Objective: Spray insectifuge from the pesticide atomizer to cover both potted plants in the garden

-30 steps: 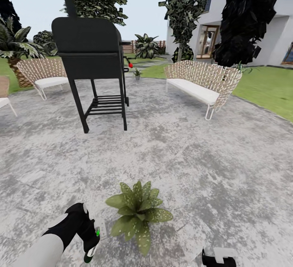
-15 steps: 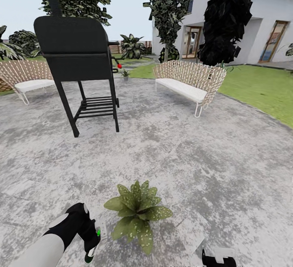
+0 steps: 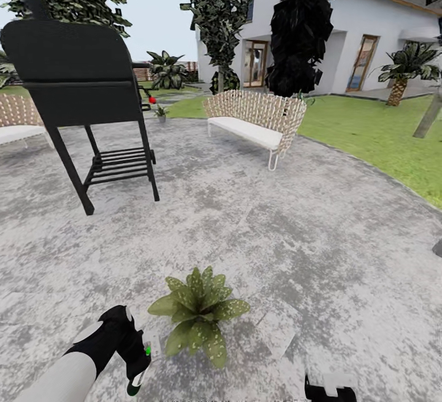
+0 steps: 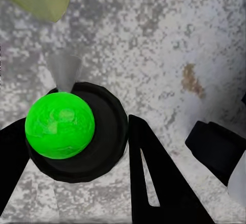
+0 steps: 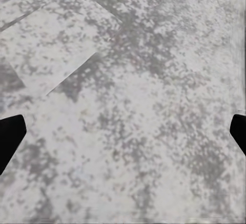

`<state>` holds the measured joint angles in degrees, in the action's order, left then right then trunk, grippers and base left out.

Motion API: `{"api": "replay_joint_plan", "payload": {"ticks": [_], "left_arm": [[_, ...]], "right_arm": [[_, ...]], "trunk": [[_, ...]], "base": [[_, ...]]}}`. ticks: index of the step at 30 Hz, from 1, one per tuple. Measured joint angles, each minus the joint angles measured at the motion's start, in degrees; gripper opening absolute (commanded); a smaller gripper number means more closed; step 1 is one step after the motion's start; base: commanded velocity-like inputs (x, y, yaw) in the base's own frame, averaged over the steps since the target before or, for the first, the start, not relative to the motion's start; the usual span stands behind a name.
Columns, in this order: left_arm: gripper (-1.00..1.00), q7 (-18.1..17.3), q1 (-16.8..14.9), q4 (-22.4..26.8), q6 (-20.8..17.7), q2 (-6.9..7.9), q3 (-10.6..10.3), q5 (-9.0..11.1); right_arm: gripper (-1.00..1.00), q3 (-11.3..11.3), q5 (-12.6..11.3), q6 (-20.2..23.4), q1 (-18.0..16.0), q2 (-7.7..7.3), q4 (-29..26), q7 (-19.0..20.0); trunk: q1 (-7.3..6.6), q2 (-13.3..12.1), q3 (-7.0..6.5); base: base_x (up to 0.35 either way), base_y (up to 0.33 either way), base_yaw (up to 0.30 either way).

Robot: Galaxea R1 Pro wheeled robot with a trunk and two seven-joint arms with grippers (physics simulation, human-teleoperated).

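Outdoors | grey mottled patio (image 3: 294,248) | lawn (image 3: 374,138) beyond | grill (image 3: 77,83), bench (image 3: 252,121)

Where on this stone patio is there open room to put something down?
The broad grey stretch between the potted plant, the grill and the wicker sofa is bare. It is crowded right beside the plant, where the left gripper holds the atomizer.
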<state>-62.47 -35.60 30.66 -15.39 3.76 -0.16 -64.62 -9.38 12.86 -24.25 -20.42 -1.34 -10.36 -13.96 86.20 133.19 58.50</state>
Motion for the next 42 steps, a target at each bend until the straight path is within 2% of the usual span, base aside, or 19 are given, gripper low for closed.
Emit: {"api": "replay_joint_plan", "payload": {"ticks": [16,20,22,23,24,25,26,28,29,30,33,36,38,40,42], "left_arm": [[-1.00,0.0,0.0,0.0,-0.1,-0.09,0.0,0.0],[-1.00,0.1,-0.1,-0.1,-0.3,-0.62,-0.1,-0.1],[-1.00,-1.7,-0.6,-0.1,-1.8,-0.22,-0.3,-0.5],[-1.00,-4.4,-0.8,-0.1,-4.1,-0.03,-0.4,-0.7],[-1.00,-9.2,-0.9,0.0,-9.6,0.16,-0.6,-1.2],[-1.00,-10.9,-1.0,0.0,-12.8,0.20,-0.7,-2.3],[-1.00,-11.8,-1.0,0.0,-15.3,0.15,-0.7,-4.9],[-1.00,-12.8,-1.1,0.1,-18.7,-0.21,-0.6,-11.7],[-1.00,-13.0,-1.2,0.1,-19.3,-0.53,-0.6,-13.5],[-1.00,-13.1,-1.4,0.9,-19.7,-1.01,-0.5,-14.4],[-1.00,-14.6,-1.4,7.3,-20.1,-1.66,-0.2,-15.0],[-1.00,-22.7,-1.5,12.8,-20.0,-1.92,-0.6,-15.6],[-1.00,-23.8,-1.5,13.3,-20.0,-2.24,-0.6,-15.7],[-1.00,-23.7,-0.9,13.3,-19.9,-3.63,-0.9,-15.9],[-1.00,-23.7,-0.7,13.2,-20.0,-4.11,-2.7,-16.4]], "right_arm": [[1.00,0.0,0.0,0.0,0.0,0.00,0.0,0.0],[1.00,0.0,0.0,0.0,0.0,0.00,0.0,-0.1],[1.00,0.0,0.0,0.0,0.0,0.00,0.0,-0.1],[1.00,0.0,0.0,0.0,0.0,0.00,0.0,-0.1],[1.00,0.0,0.0,0.0,0.0,0.00,0.0,0.0],[1.00,0.0,0.0,0.0,0.0,0.00,0.0,0.0],[1.00,0.1,0.1,0.0,0.0,0.00,0.1,0.0],[1.00,0.1,0.1,0.1,0.0,0.00,0.1,0.0],[1.00,0.1,0.1,0.1,0.0,0.00,0.1,0.0],[1.00,0.1,0.1,0.1,0.0,-0.03,0.1,0.0],[1.00,0.1,0.2,0.1,0.0,-0.08,0.1,0.0],[1.00,0.1,0.2,0.1,0.0,-0.09,0.1,0.1],[1.00,0.1,0.2,0.1,0.0,-0.09,0.1,0.1],[1.00,0.1,0.2,0.1,0.0,-0.09,0.1,0.0],[1.00,0.0,0.1,0.1,0.0,-0.08,0.1,0.0]], "trunk": [[-0.01,0.0,0.00],[-0.01,0.0,0.00],[-0.01,0.0,0.00],[-0.01,0.0,0.00],[-0.01,0.0,0.00],[-0.01,0.0,0.00],[-0.01,0.0,0.00],[-0.01,0.0,0.00],[-0.01,0.0,0.00],[-0.01,0.0,0.00],[-0.02,0.0,-0.01],[-0.01,0.0,0.00],[-0.01,0.0,0.00],[-0.01,0.0,0.00],[-0.01,0.0,0.00]], "base": [[-0.012,0.330,-0.298],[0.000,0.127,-0.079],[0.000,0.011,-0.006],[0.000,0.002,-0.001],[0.000,0.001,-0.001],[0.000,0.000,0.000],[0.000,0.000,0.000],[0.000,0.000,0.000],[0.000,0.000,0.000],[0.000,0.000,0.000],[0.000,0.000,0.000],[0.000,0.000,0.000],[0.000,0.000,0.000],[0.000,0.000,0.000],[0.000,0.000,0.000]]}}
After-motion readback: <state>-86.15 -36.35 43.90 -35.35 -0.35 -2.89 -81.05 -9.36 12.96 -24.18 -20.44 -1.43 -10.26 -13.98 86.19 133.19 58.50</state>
